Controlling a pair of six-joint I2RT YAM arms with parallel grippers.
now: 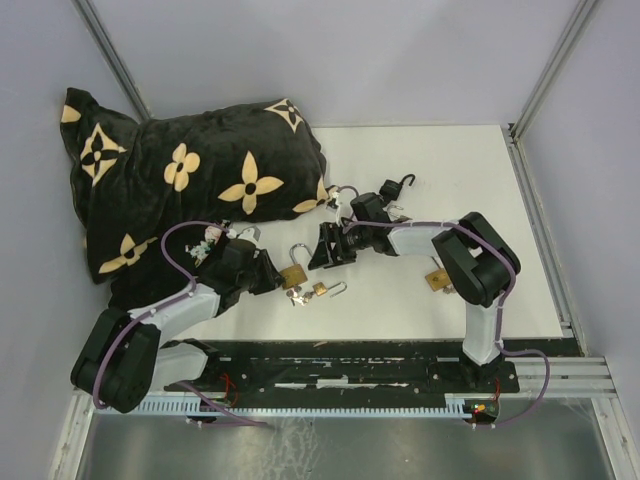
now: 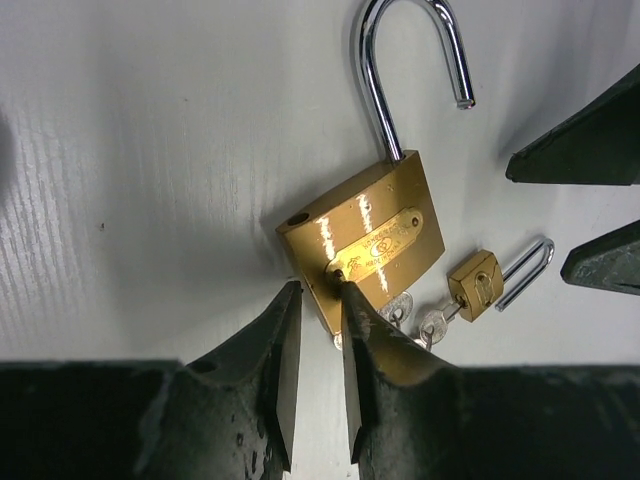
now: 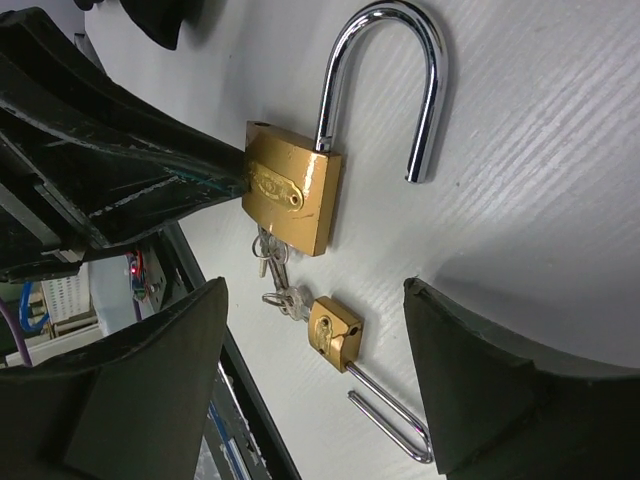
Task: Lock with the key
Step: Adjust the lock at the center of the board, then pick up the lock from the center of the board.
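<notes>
A large brass padlock lies flat on the white table with its shackle open; it also shows in the top view and the right wrist view. My left gripper is closed to a narrow gap, pinching the padlock's bottom corner. A small brass padlock with an open shackle lies beside it. A key on a ring of keys sits in its keyhole. My right gripper is wide open and empty, hovering beside the large padlock's shackle.
A black cushion with tan flowers fills the back left. Another brass padlock lies by the right arm. A black padlock and further shackles lie behind the right gripper. The table's front edge is a dark rail.
</notes>
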